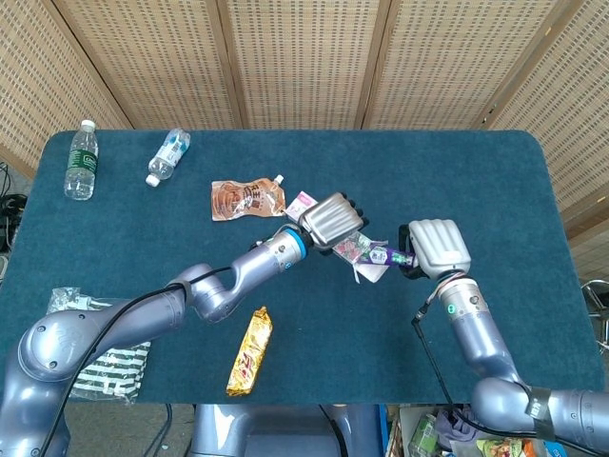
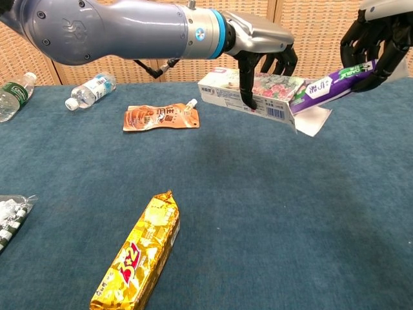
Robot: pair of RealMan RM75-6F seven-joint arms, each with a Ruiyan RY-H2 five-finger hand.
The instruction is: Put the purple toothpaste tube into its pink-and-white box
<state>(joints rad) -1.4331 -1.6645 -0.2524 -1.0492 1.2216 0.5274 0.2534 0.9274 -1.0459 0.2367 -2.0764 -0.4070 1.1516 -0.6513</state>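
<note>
My left hand (image 2: 261, 55) (image 1: 332, 221) grips the pink-and-white box (image 2: 248, 92) (image 1: 304, 201) above the table, its open flap end pointing right. The purple toothpaste tube (image 2: 332, 82) (image 1: 373, 252) is held at its cap end by my right hand (image 2: 377, 39) (image 1: 435, 248). The tube's flat end sits in the box's open mouth, beside the hanging white flap (image 2: 314, 121). The part of the tube inside the box is hidden.
A gold snack bar (image 2: 137, 255) (image 1: 249, 351) lies near the front edge. An orange spouted pouch (image 2: 161, 117) (image 1: 247, 199) and two water bottles (image 1: 167, 155) (image 1: 82, 159) lie at the back left. A striped bag (image 1: 109, 367) sits at the front left on the blue table (image 1: 457, 171).
</note>
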